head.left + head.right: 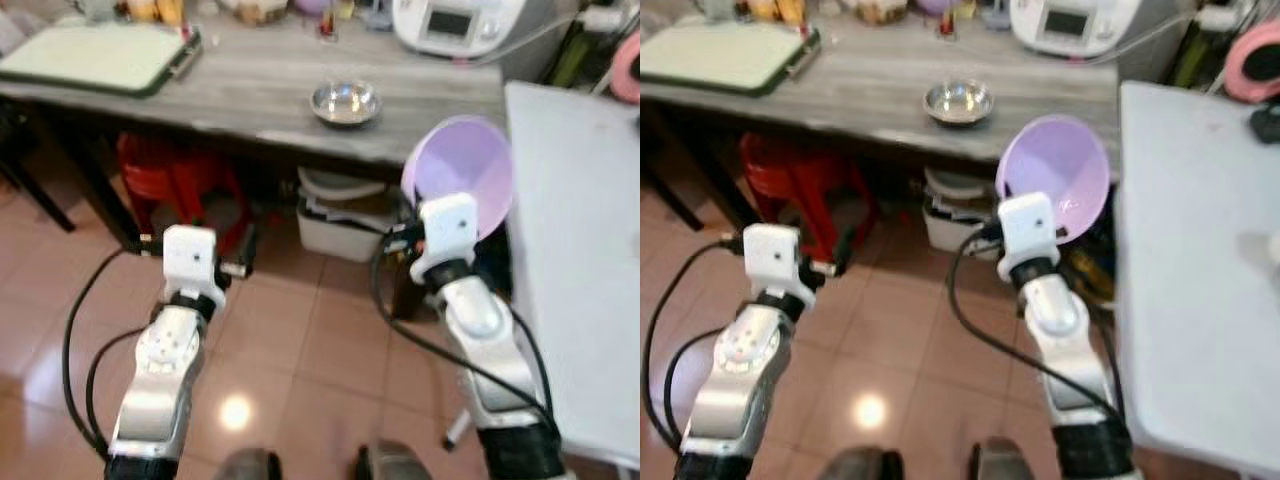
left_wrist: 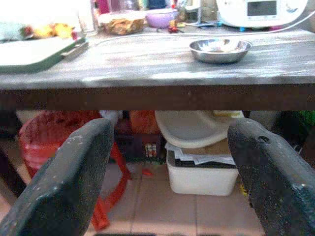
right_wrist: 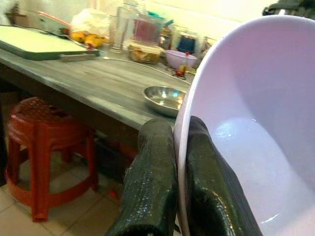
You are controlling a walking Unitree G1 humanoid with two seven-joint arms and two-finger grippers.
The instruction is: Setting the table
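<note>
A lilac plastic bowl (image 1: 462, 170) is held up on edge in front of the grey wooden table (image 1: 260, 100), its hollow facing me. My right gripper (image 3: 178, 162) is shut on the bowl's rim (image 3: 183, 132), one finger on each side. A small steel bowl (image 1: 345, 102) stands on the table near its front edge, left of the lilac bowl (image 1: 1055, 175). My left gripper (image 2: 170, 172) is open and empty, held before the table edge, a little higher than the table top.
A white table (image 1: 575, 250) runs along the right. On the grey table sit a green tray (image 1: 100, 55) at far left and a white cooker (image 1: 458, 25) at the back. Under it stand a red stool (image 1: 175, 180) and a white bin (image 1: 340, 225).
</note>
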